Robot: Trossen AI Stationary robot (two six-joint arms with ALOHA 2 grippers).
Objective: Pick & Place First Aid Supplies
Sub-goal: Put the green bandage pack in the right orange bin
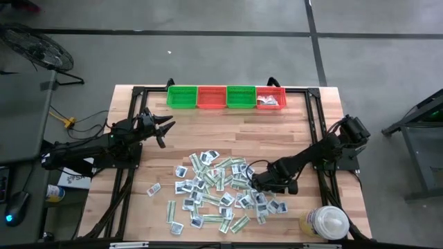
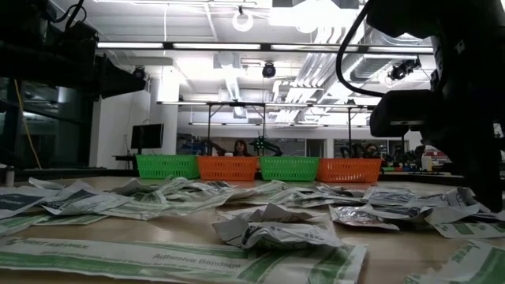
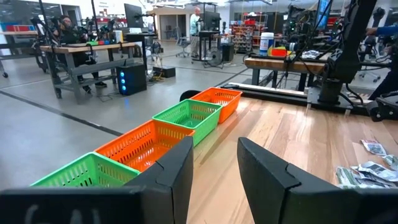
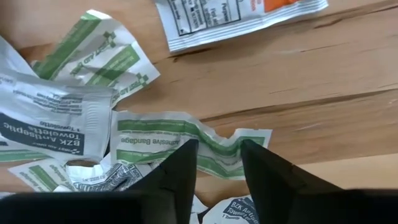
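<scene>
The first aid supplies lie as a loose pile of several white square packets and pale-green strips on the near half of the wooden table; the low view shows the pile up close. My right gripper is low over the pile's right part, open. In the right wrist view its fingertips stand on either side of a crumpled green-striped bandage strip that lies flat on the wood; whether they touch it I cannot tell. My left gripper hovers open over bare table left of the pile.
Four baskets line the far edge: green, red, green, and red with a few packets inside. A big white round lidded container stands at the near right corner. Bare wood lies between pile and baskets.
</scene>
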